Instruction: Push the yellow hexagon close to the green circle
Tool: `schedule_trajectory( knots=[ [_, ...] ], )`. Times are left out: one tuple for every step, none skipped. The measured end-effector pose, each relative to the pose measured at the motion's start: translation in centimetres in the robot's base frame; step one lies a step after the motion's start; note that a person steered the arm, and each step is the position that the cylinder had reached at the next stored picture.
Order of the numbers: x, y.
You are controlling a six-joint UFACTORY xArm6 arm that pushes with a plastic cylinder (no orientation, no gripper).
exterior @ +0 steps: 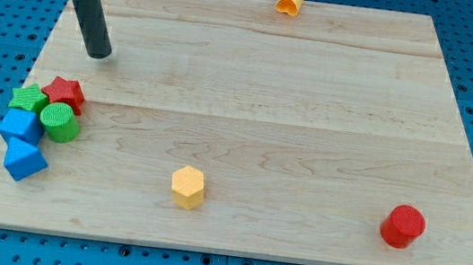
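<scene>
The yellow hexagon [187, 186] sits near the view's bottom, left of centre. The green circle [60, 122] lies at the view's left edge in a tight cluster, touching a red star [65, 92], a green star [29, 99] and a blue block [20, 125]. My tip [98, 54] rests on the board at the upper left, above the cluster and far up and left of the yellow hexagon. It touches no block.
A second blue block [24, 160] lies below the cluster. A red cylinder [402, 226] stands at the bottom right. A yellow-orange block [290, 1] sits at the board's top edge. The wooden board [311, 115] lies on a blue pegboard.
</scene>
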State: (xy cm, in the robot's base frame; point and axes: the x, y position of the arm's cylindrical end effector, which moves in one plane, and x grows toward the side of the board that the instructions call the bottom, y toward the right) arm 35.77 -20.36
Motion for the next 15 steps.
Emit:
schedule_trajectory(
  knots=[
    [0.0, 0.8],
    [0.0, 3.2],
    [-0.7, 4.7],
    [-3.8, 5.9],
    [-7.8, 6.4],
    [-11.8, 7.7],
    [-13.0, 8.2],
    [-13.0, 9.1],
    [-11.6, 11.9],
    [-4.3, 20.4],
    [5.6, 25.8],
    [9.6, 29.0],
    [17.2, 29.5],
    [21.2, 23.2],
    [21.2, 11.1]
  ],
)
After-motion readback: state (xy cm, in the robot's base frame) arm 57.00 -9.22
